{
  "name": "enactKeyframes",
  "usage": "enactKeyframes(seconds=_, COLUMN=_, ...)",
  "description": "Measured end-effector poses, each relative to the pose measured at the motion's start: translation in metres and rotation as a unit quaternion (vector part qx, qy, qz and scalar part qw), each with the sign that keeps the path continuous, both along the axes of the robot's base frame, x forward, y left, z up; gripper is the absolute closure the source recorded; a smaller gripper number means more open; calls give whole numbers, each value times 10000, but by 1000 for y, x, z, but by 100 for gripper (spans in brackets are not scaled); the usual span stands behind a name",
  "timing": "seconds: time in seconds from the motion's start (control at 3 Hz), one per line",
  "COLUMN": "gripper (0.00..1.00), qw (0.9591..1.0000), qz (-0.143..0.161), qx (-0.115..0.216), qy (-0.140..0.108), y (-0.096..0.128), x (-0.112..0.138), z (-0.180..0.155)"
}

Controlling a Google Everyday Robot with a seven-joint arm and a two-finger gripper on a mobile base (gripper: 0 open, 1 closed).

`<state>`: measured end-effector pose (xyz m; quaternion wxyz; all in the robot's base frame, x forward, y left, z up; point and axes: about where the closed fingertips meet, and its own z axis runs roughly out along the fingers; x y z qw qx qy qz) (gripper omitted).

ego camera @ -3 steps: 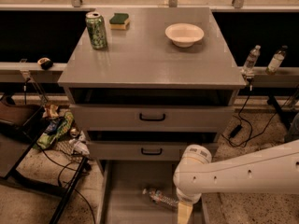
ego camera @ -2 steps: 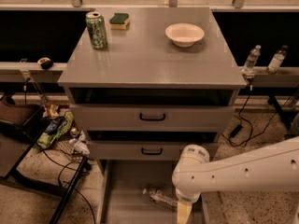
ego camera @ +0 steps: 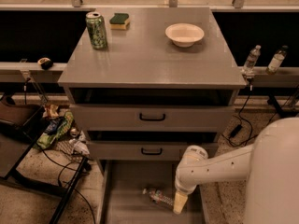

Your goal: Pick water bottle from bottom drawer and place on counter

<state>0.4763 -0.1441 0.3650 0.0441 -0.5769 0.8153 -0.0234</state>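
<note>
Down low, the cream-tipped end effector (ego camera: 180,203) hangs inside the wide grey metal bottom drawer (ego camera: 126,190), close to the tray's right wall and toward its front edge. Whether it is open or closed, and whether it has hold of anything, I cannot tell. Just to its left, the small clear ribbed plastic water bottle (ego camera: 158,196) lies on its side on the drawer floor, its right end next to the end effector; contact between them cannot be made out. The white rounded robot arm (ego camera: 219,166) comes in from the right edge of the view and bends downward at a round joint in front of the lower grey drawer front (ego camera: 140,150), which has a black handle like the upper grey drawer front (ego camera: 152,117). Above these, the broad flat grey cabinet-top surface (ego camera: 149,59) carries a green soda can (ego camera: 96,30) near its back left corner. A green-and-yellow sponge (ego camera: 119,20) lies beside the can along the back edge, and a pale round bowl (ego camera: 184,34) sits toward the back right corner. Two slim clear bottles (ego camera: 251,59) stand on a ledge beyond the surface's right edge.
</note>
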Motion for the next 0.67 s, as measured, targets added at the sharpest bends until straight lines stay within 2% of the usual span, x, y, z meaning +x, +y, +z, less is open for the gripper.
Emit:
enactKeyframes(seconds=0.33, gripper=0, qw=9993, qz=-28, qx=368, qy=79, y=10, x=28, z=-53)
enactKeyframes(seconds=0.67, gripper=0, qw=9975, qz=-65, qx=691, qy=136, y=19, x=43, z=-99)
